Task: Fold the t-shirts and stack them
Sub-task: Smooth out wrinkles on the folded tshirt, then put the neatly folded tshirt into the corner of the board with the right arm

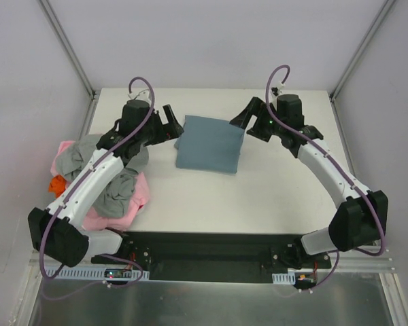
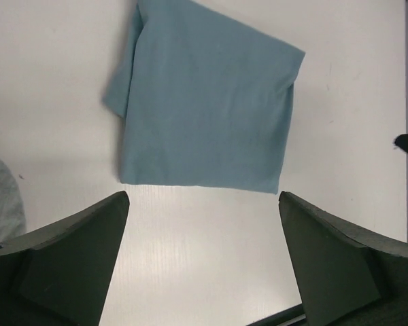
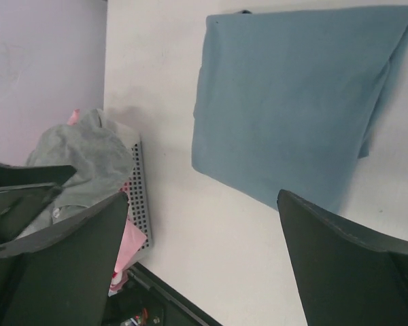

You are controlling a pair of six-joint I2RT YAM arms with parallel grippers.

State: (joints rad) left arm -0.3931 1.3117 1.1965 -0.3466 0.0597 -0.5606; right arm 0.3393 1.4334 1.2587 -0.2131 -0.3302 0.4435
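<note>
A slate-blue t-shirt (image 1: 209,144) lies folded into a rough square on the white table (image 1: 258,197), toward the back middle. My left gripper (image 1: 171,122) hovers just off its left edge, open and empty. My right gripper (image 1: 241,117) hovers off its right edge, also open and empty. In the left wrist view the blue shirt (image 2: 207,115) lies flat beyond the spread left gripper (image 2: 202,204). In the right wrist view the blue shirt (image 3: 292,102) sits past the wide right gripper (image 3: 202,197). A heap of grey (image 1: 88,159), pink (image 1: 132,204) and orange (image 1: 57,183) shirts sits at the left.
The heap rests in a perforated white basket (image 3: 139,197) at the table's left edge, with grey cloth (image 3: 88,156) spilling over it. A black base rail (image 1: 211,248) runs along the near edge. Metal frame posts (image 1: 71,47) stand at the back corners.
</note>
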